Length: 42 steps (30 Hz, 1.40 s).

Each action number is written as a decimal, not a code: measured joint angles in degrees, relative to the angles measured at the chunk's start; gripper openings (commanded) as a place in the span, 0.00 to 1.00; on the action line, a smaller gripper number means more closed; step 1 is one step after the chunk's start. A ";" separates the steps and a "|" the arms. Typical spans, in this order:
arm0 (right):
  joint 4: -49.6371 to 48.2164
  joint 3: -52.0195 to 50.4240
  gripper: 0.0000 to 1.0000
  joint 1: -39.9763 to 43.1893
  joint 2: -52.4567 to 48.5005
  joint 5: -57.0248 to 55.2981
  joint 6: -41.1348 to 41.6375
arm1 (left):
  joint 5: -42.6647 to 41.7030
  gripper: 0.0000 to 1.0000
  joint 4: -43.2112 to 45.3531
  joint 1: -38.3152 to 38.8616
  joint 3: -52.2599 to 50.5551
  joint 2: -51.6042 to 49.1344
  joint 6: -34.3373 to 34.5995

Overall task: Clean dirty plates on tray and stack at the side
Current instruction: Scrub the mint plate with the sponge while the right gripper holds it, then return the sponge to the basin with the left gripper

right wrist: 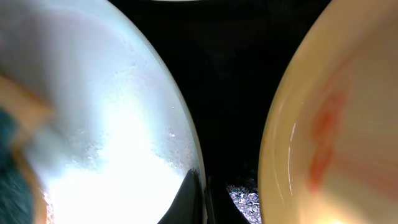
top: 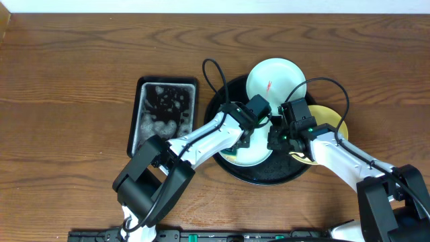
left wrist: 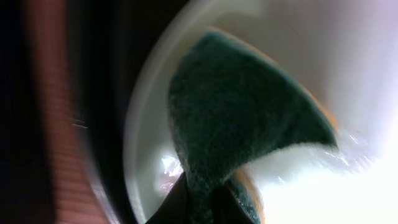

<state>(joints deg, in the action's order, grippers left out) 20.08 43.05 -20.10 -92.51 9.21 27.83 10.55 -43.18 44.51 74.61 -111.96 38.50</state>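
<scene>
The left gripper (left wrist: 199, 205) is clamped shut on a green sponge (left wrist: 236, 118), which it presses onto the near mint plate (top: 252, 156) directly below it. The right gripper (right wrist: 198, 196) is closed too, with its tips at that plate's right rim; whether they pinch the rim cannot be told.

On the wooden table (top: 67, 81), the round black tray (top: 265, 175) lies under both grippers. The rectangular sponge tray (top: 164, 97), holding foam, sits just left of it. All three plates lie on the round tray:
- The near mint one is at the front.
- The far mint plate (top: 275, 81) is behind the grippers and overhangs the rim.
- The yellow plate (top: 332, 121) is just right of the right gripper and is apart from the near mint plate.

A red smear (top: 269, 85) marks the far plate, and another red streak (right wrist: 323, 137) marks the yellow one.
</scene>
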 measured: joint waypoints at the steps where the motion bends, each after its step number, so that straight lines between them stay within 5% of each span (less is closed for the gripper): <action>1: 0.02 0.00 0.01 0.00 0.00 0.02 0.00 | 1.92 0.07 -0.11 0.00 0.07 0.00 -0.20; 10: 0.15 0.02 0.01 0.00 0.00 0.20 -0.02 | 4.44 0.07 -1.25 -0.42 0.72 3.74 -2.32; 18: 4.15 -0.70 0.01 0.00 4.31 -1.64 -1.57 | 1.20 0.08 -5.49 -2.82 0.74 22.64 -5.44; 24: 6.29 -0.85 0.01 0.00 14.32 -5.81 -2.97 | 0.50 0.08 -11.63 -15.76 0.87 33.88 -10.14; 33: 11.30 -0.85 0.01 -1.68 26.97 -16.00 -6.05 | -4.66 0.08 -9.90 -29.38 -3.89 31.12 -15.58; 39: 15.80 0.57 0.01 -7.54 31.85 -26.99 -9.18 | -8.41 0.36 -9.11 -32.87 -7.26 25.46 -18.71; 42: 16.04 2.21 0.01 -10.97 31.93 -33.03 -11.89 | -10.60 0.41 -8.63 -33.20 -7.26 25.33 -19.54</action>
<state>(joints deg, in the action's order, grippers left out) 36.12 45.25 -31.07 -60.58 -23.81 15.94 -0.05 -51.81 11.31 67.35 -86.63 18.96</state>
